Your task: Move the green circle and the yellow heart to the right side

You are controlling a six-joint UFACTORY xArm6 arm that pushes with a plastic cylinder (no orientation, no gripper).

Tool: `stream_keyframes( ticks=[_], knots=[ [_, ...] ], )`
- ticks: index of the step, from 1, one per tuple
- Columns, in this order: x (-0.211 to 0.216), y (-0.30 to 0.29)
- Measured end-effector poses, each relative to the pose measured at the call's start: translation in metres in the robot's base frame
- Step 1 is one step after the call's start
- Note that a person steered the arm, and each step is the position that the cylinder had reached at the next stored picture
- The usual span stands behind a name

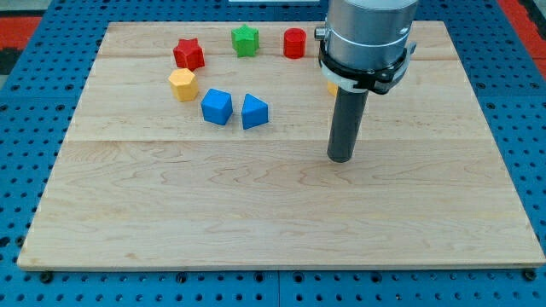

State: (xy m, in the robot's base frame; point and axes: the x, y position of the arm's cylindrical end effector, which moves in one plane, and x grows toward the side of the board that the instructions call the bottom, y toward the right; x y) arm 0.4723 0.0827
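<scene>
While tip (340, 159) is seen right of blue blocks, touching nothing, green circle not made out; yellow sliver (331, 87) half hidden; progress unclear. No pincer fitted.

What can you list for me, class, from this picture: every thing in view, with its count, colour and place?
red star block: 1, red, top left of the board
green star block: 1, green, top, left of centre
red cylinder block: 1, red, top centre, just left of the arm
yellow hexagon block: 1, yellow, below the red star
blue cube block: 1, blue, left of centre
blue triangle block: 1, blue, just right of the cube
yellow sliver: 1, mostly hidden behind the rod, shape unclear
board: 1, pale wood, fills the view
my tip: 1, dark, right of the blue blocks, touching none
</scene>
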Motion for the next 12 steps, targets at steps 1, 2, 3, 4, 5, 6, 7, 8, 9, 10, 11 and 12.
stream_keyframes(
  ticks=[1,2,3,4,5,6,7,8,9,10,11,12],
  knots=[
    [0.0,0.0],
    [0.003,-0.007],
    [0.003,0.008],
    [-0.013,0.015],
    [-0.045,0.01],
    [-0.052,0.005],
    [-0.053,-0.019],
    [-0.056,-0.039],
    [-0.097,-0.049],
    [-0.148,-0.069],
    [-0.173,-0.066],
    [-0.206,-0.031]
  ],
)
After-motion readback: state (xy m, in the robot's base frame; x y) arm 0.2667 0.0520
